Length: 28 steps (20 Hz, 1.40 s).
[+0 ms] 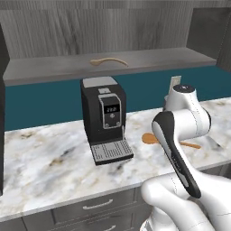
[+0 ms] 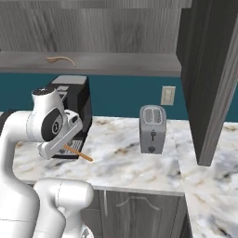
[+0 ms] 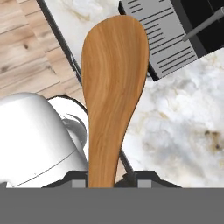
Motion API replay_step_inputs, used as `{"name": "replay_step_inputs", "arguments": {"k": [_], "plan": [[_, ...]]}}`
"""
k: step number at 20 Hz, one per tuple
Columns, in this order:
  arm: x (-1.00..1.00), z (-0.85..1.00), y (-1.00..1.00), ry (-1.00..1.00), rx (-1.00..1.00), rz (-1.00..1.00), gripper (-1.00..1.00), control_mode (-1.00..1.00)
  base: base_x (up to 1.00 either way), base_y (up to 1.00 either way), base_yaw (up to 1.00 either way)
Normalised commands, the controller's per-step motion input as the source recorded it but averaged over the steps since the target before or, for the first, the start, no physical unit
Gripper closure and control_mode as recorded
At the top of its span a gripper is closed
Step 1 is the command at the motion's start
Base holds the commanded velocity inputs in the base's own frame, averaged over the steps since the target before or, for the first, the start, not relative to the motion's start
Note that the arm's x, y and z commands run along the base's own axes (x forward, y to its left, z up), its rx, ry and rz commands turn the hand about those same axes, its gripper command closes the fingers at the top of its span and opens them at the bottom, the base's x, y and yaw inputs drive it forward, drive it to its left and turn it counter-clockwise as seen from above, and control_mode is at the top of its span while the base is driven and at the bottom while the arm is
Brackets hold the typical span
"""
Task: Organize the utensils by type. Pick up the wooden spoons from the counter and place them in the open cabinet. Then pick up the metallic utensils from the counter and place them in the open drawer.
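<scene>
A: Where is the two-finger gripper (image 3: 111,180) on the white arm?

B: Above the front of the white-grey marble counter with brownish veining (image 1: 45,167), just right of the black coffee machine with the small display and ribbed grey drip tray (image 1: 104,118). In the hand view its jaws stand partly closed on the handle of an orange-brown wooden spoon with a long oval bowl (image 3: 112,87), so the spoon is gripped and lifted off the counter.

A: How does that spoon lie?

B: In the hand view it runs straight away from the fingers, with the bowl end over the counter edge and near the drip tray. In the left base view the bowl peeks out left of the arm and the thin handle sticks out to its right. In the right base view the slim handle (image 2: 78,153) slants down and to the right from under the hand.

A: Any other spoon?

B: Yes, a lighter tan wooden spoon with a curved handle (image 1: 108,62) lies flat on the grey inner shelf of the open grey wood-grain wall cabinet (image 1: 180,58), above the coffee machine and well apart from the gripper.

A: What else stands on the counter?

B: A silver two-slot toaster (image 2: 152,122) stands upright further right, near the back wall below a white wall socket (image 2: 168,95). Under the counter sit dark grey drawer fronts with slim silver bar handles (image 1: 97,205)
</scene>
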Motion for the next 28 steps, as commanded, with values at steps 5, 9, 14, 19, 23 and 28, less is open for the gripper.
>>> {"name": "replay_step_inputs", "arguments": {"k": [5,9,14,19,23,28], "plan": [[0.00,0.00,0.00,0.00,0.00,0.00,1.00,1.00,0.00,0.00,0.00],[0.00,0.10,0.00,-0.07,0.07,0.02,1.00,-1.00,0.00,0.00,0.00],[-0.03,0.34,-0.07,-0.19,0.05,0.07,1.00,-1.00,0.00,0.00,0.00],[-0.01,0.54,-0.13,-0.24,0.00,0.11,1.00,-1.00,0.00,0.00,0.00],[0.10,0.56,-0.09,-0.23,-0.05,0.12,1.00,-1.00,0.00,0.00,0.00],[0.24,0.61,-0.13,-0.13,-0.01,0.12,1.00,-1.00,0.00,0.00,0.00]]}}
